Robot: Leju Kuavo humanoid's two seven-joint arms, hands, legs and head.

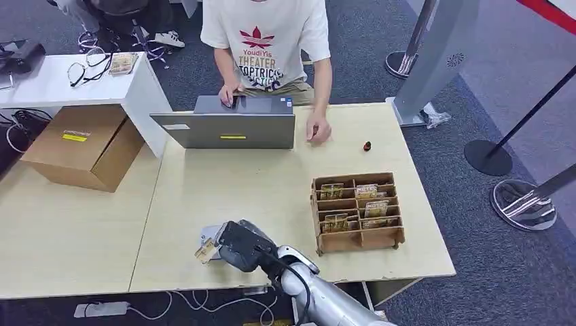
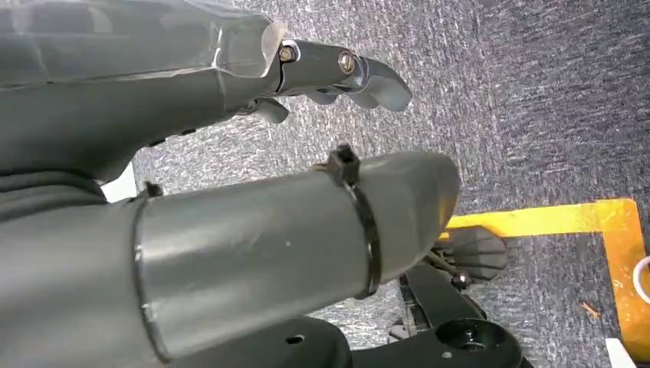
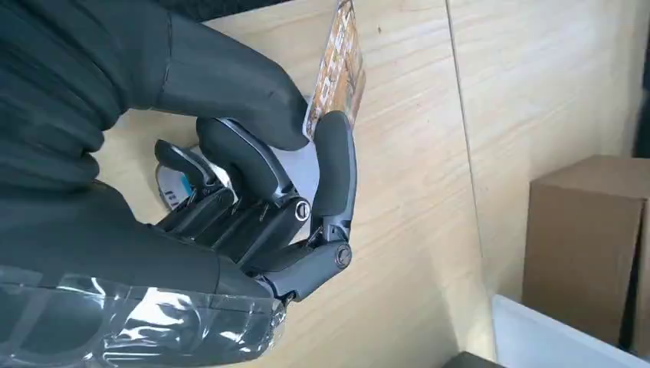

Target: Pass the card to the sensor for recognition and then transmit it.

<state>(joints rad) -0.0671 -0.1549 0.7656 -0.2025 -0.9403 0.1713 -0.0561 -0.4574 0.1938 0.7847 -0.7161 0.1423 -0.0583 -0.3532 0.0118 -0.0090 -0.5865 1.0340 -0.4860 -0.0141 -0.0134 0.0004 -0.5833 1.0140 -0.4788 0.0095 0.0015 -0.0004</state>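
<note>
We start at the left: a cardboard box [image 1: 83, 145] sits on the left desk [image 1: 61, 224] by its far edge, well apart from the action, and glasses [image 1: 87, 66] lie on a white shelf [image 1: 47, 85] beyond it.

Left hand [image 2: 337, 73] hangs over carpet, fingers apart, nothing in it.

Next, on the main desk [image 1: 272, 190], near its front edge toward the left corner, the right hand [image 1: 239, 246] pinches the card [image 1: 206, 252] between thumb and a finger. In the right wrist view the card [image 3: 337, 73] stands edge-on, caught only at one end; most of it sticks out free. Just under the hand we see a pale flat pad [image 1: 212, 234], which we judge is the sensor; the card is at its edge, and whether it touches we cannot tell.

Risks as we judge them: the grip is thin, so a tap on the desk or pad could twist the card out or let it slide. An edge-on card may fail to read if the sensor wants it flat. Pressing down could push the pad toward the desk's front edge.

Further right, a person [image 1: 272, 41] sits at the far edge behind a laptop [image 1: 227, 125], one hand [image 1: 317, 131] on the desk. If the card goes to that person, the reach crosses near the laptop lid, and a loose pinch could drop it on the way.

At the right, the card rack [image 1: 356, 210] stands near the front right corner, several slots filled; a wide swing of the arm could clip it. A small dark thing [image 1: 367, 146] lies near the far edge, too small to name.
</note>
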